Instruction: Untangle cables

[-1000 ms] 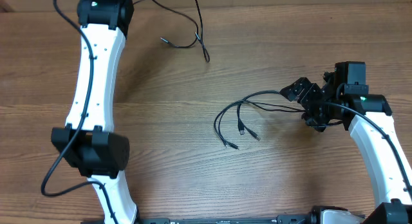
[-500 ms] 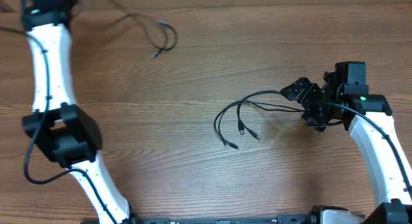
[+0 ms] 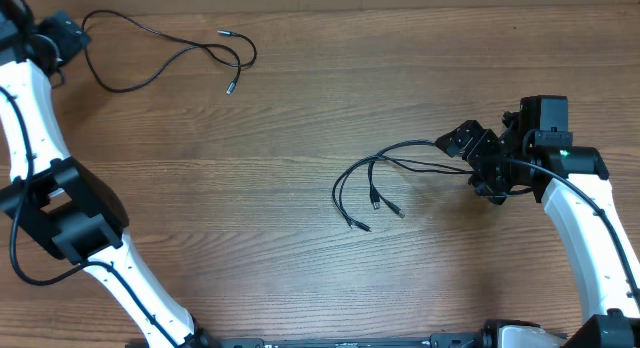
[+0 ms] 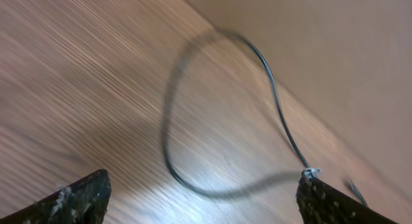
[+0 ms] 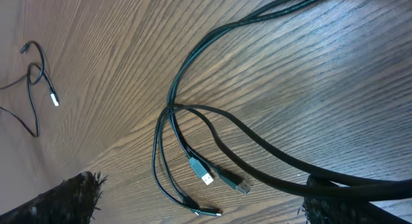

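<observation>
One thin black plug-tipped cable [image 3: 190, 50] lies loose at ten o'clock on the wooden desk [image 3: 300, 288]. The tangled black cable bundle [image 5: 170, 108] sits centre. Left fingers [image 4: 77, 198] and right fingers [image 5: 74, 195] stand wide, gripping nothing. Cords judged light, limp, slippery; pinch near plugs.

black cables [image 5: 169, 108], brown wood-grain table [image 3: 300, 273]

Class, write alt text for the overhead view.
Two groups of thin black cable lie on a wooden table: a loose loop at top left beside the left gripper, and a bunch at centre reaching the right gripper.
</observation>
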Controlling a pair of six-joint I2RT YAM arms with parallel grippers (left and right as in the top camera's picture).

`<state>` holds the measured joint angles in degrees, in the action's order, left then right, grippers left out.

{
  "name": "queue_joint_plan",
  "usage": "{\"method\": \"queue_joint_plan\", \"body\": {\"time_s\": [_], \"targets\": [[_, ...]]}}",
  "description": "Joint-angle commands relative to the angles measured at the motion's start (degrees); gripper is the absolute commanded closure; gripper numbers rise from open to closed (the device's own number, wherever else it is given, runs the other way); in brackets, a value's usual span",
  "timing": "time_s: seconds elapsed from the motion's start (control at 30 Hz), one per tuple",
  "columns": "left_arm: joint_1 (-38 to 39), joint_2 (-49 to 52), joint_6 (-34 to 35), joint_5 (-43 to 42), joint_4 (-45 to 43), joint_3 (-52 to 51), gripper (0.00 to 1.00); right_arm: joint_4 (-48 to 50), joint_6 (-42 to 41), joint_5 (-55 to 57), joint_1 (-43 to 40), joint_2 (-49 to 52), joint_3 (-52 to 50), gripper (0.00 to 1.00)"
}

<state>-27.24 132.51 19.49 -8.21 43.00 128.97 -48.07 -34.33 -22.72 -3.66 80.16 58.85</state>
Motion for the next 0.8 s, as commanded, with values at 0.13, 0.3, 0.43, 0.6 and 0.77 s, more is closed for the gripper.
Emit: {"method": "queue_joint_plan", "body": {"time_s": [0.13,0.3,0.43,0.6,0.77], "targets": [[8.83,-3.50,-3.19,-7.04,5.64,0.42,0.00,0.20,0.04,-0.46,0.28,0.11,0.02,0.00],[16.96,-11.50,-3.17,-6.99,5.44,0.42,0.00,0.20,0.04,-0.46,0.28,0.11,0.02,0.00],[24.72,-16.83,-3.23,-8.72,9.20,0.42,0.00,0.20,0.04,-0.46,0.28,0.11,0.02,0.00],[33.75,-17.11,-3.19,-6.62,15.41,0.42,0.00,0.26,0.07,-0.28,0.28,0.11,0.02,0.00],[39.32,-13.84,-3.19,-6.25,21.79,0.42,0.00,0.22,0.07,-0.28,0.28,0.11,0.02,0.00]]}}
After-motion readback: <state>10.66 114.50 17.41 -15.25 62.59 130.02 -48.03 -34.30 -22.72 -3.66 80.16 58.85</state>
